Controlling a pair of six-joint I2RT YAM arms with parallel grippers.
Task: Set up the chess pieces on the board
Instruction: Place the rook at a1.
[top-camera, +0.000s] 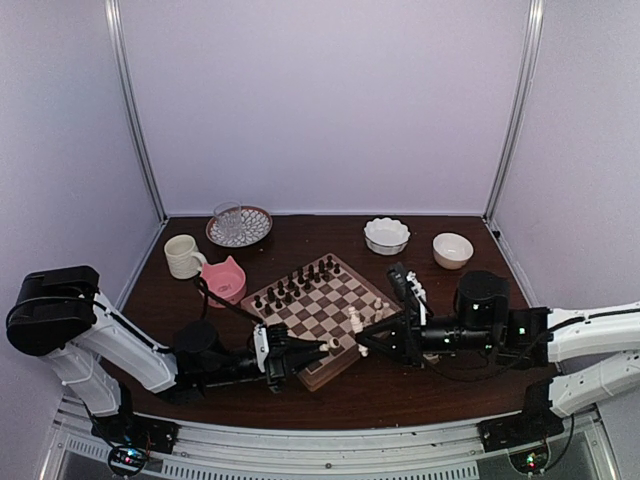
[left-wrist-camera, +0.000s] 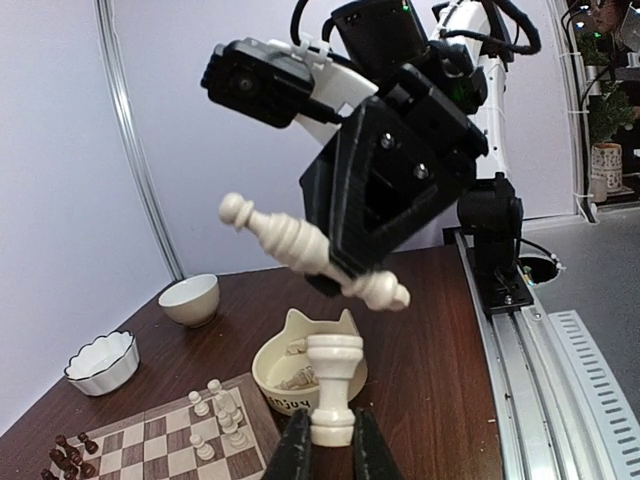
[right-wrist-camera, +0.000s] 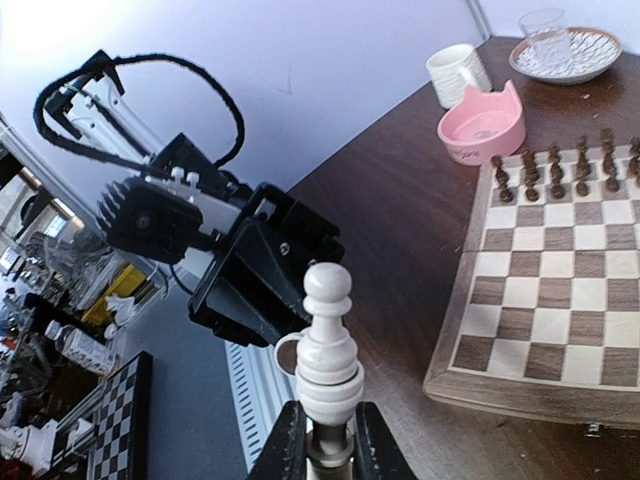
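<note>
Where the left hand (left-wrist-camera: 332, 442) and right hand (right-wrist-camera: 325, 445) meet above the near-right edge of the board (top-camera: 318, 305), each is occupied. Left hand: fingers pressed together on the top of a rook (left-wrist-camera: 333, 380), its base pointing away from them. Right hand: fingers pinching the middle of a tall piece (right-wrist-camera: 326, 340) with a round head and ringed collar; seen from the left wrist, it lies tilted, head pointing away from its hand. Held rook and tall piece: near each other, not touching. Right wrist view: the left hand's black body sits just behind the tall piece's head. Board: checkered light and dark brown, brown rim, set cornerwise on the middle of the desk (top-camera: 400, 395). Dark pieces (top-camera: 298, 282): two rows along the board's far-left edge. Cream pieces (left-wrist-camera: 222, 415): a small cluster standing on squares at the board's right corner. Cream bowl (left-wrist-camera: 272, 388): cat-eared, on the desk just beside that corner, more cream pieces lying inside. Pink bowl (top-camera: 225, 281): cat-eared, just off the board's left corner. Mug (top-camera: 183, 256): pale, just behind the pink bowl. Glass (top-camera: 228, 218): clear, standing on a patterned plate (top-camera: 258, 230) at the desk's far-left corner. Scalloped bowl (top-camera: 386, 236) and plain bowl (top-camera: 452, 250): both white, near each other but apart, at the far right of the desk.
</note>
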